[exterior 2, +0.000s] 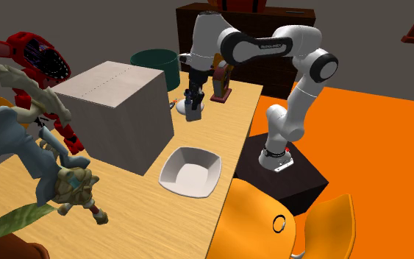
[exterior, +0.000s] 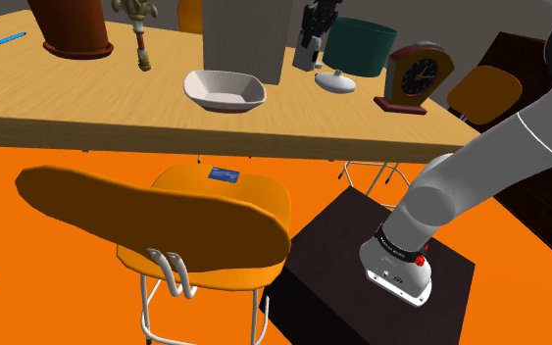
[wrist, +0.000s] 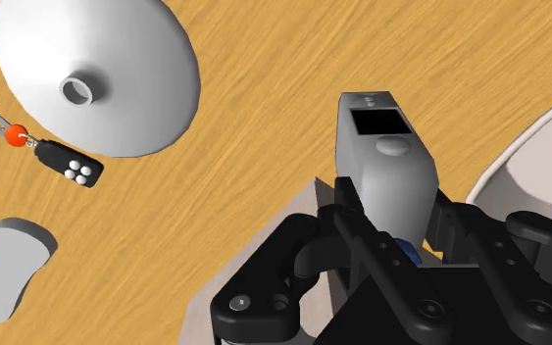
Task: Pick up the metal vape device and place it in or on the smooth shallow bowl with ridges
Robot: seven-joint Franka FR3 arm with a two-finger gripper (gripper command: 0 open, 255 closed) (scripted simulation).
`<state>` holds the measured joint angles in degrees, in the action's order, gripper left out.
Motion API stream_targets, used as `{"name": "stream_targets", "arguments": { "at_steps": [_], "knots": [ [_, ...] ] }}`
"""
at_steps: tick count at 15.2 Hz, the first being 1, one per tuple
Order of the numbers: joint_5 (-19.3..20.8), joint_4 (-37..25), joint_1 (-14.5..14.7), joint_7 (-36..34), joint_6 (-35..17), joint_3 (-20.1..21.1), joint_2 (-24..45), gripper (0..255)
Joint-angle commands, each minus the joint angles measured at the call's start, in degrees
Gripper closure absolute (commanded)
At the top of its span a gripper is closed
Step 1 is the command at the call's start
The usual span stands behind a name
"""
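Above the grainy wooden tabletop [wrist: 264, 98], the black claw [wrist: 403, 233] clasps a boxy grey vape device [wrist: 381, 162].

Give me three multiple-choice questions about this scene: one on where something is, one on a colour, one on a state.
1. Where does the white shallow bowl sit? A on the wooden table beside the big grey box; B on top of that box; C on the floor.
2. What colour is the round-backed chair? A green; B orange; C white.
3. The black two-finger tool is: A open; B shut on nothing; C shut on the grey boxy vape device.
Answers: A, it rests on the tabletop by the box; B, seat and back are orange; C, it clasps the device.
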<state>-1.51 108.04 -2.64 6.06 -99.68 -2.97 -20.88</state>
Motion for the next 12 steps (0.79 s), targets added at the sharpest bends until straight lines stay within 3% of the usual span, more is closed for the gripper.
{"name": "stream_targets", "arguments": {
  "at_steps": [1, 5, 12],
  "knots": [
    [0.0, -2.1, 0.0, 0.1, 1.6, -0.1, 0.5, 255],
    [0.0, -5.6, 0.0, 0.0, 4.1, -0.1, 1.5, 255],
    [0.1, -9.8, 3.0, -9.6, 3.6, 6.6, 5.9, 255]
  ]
}}
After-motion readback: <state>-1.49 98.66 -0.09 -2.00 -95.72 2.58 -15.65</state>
